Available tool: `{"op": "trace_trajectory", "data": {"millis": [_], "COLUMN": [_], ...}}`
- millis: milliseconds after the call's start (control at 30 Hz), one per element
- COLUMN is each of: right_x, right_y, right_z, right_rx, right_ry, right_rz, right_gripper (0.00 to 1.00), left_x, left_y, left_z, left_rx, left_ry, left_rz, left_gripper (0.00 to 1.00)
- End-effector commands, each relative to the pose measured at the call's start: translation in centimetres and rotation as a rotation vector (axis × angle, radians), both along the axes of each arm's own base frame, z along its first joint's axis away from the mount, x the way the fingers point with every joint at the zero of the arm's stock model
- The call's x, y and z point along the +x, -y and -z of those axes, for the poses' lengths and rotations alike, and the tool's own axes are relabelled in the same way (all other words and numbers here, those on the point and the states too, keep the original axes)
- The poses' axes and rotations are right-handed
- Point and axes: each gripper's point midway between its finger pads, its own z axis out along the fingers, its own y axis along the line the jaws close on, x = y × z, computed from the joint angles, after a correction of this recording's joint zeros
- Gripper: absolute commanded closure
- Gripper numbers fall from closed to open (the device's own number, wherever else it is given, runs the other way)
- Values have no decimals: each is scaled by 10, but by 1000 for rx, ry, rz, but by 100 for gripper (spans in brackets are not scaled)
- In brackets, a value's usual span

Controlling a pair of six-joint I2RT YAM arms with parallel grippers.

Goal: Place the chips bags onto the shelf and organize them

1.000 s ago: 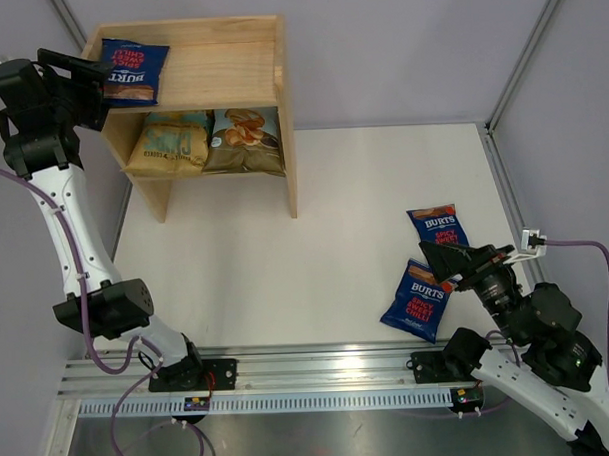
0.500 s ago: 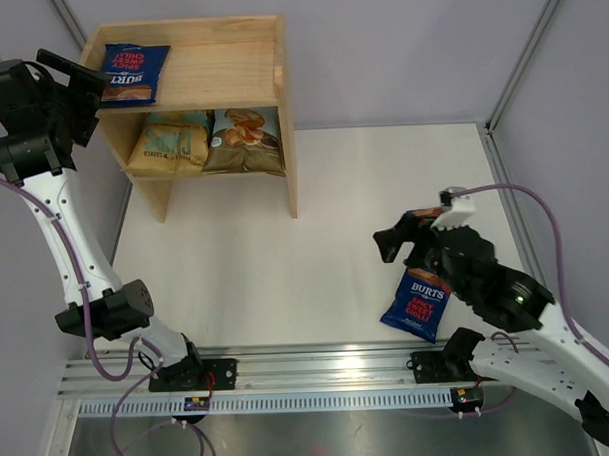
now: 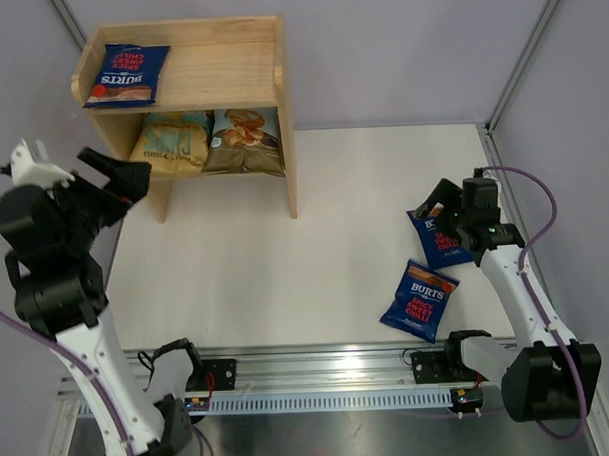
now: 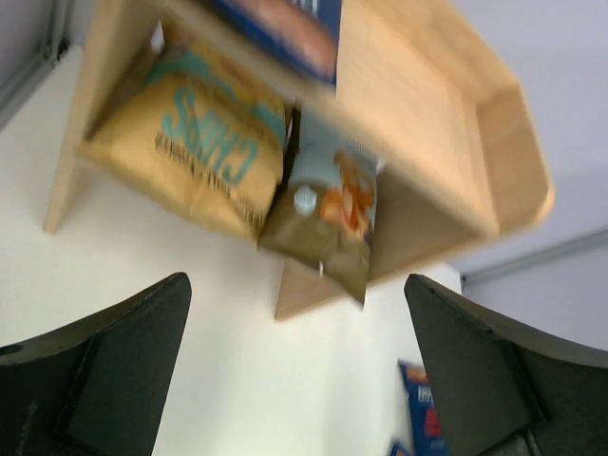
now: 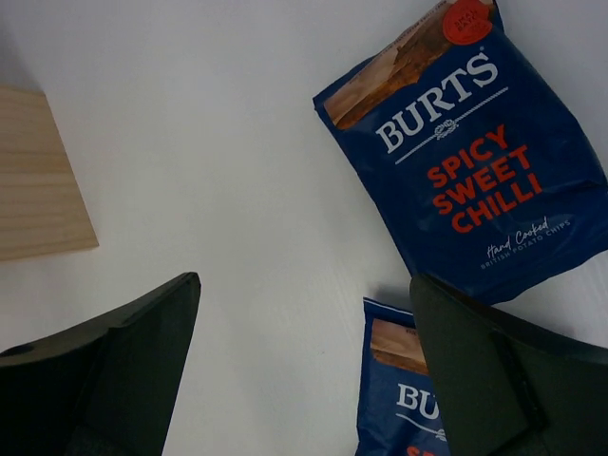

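Dark-blue crinkly Burts bag [image 3: 127, 74] lay on the pale wooden shelf [image 3: 229, 76]; left claw [image 3: 117, 172] had backed away, spread empty. Right claw [image 3: 447, 203], spread too, hung over the next bag [image 3: 441, 239].

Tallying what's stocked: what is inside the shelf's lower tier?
The lower tier of the shelf holds two large bags side by side: the yellow-tan bag left, the light-blue bag right. The upper tier covers their backs, so anything behind them is hidden.

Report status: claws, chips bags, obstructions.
Left claw, right claw open, empty. On shelf: top Burts bag, yellow bag, light-blue bag. On table: far Burts bag, near Burts bag. Nothing blocking.
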Motion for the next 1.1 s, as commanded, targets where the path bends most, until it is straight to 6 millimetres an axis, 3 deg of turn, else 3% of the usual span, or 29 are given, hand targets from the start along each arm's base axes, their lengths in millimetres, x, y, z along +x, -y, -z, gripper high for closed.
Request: {"op": "trace_trajectory", "data": {"millis": [0, 33, 67, 133, 167, 267, 433, 633, 733, 900, 933, 1033, 1067], "right_x": [20, 22, 23, 21, 21, 20, 5, -5, 4, 8, 10, 9, 8], "right_y": [9, 18, 35, 62, 68, 88, 122, 125, 117, 109, 107, 101, 99], "right_z": [4, 12, 20, 31, 34, 43, 70, 98, 106, 146, 148, 160, 165], "right_rx": [198, 201, 164, 130, 133, 109, 128, 327, 370, 431, 443, 489, 501], "right_ry": [37, 31, 20, 10, 12, 35, 20, 44, 64, -32, -30, -41, -64], "right_rz": [33, 67, 134, 227, 248, 293, 463, 514, 445, 410, 402, 410, 406], "right_gripper": [1, 0, 1, 1, 1, 0, 1, 1, 0, 4, 7, 26, 37], "left_x": [-36, -41, -44, -61, -62, -72, -73, -64, -62, -62, -62, -62, -61], "left_y": [27, 34, 41, 60, 67, 82, 88, 98, 104, 107, 107, 107, 107], "left_z": [33, 43, 67, 75, 95, 118, 153, 190, 197, 214, 214, 214, 215], "left_rx": [121, 120, 99, 102, 86, 106, 157, 168, 155, 143, 145, 146, 146], "left_ry": [34, 34, -6, 33, -8, -35, -96, -140, -132, -148, -140, -139, -141], "left_rz": [127, 161, 192, 260, 302, 388, 444, 515, 546, 566, 567, 565, 564], "left_gripper": [1, 1, 1, 1, 1, 1, 1, 1, 1, 1, 1, 1, 1]}}
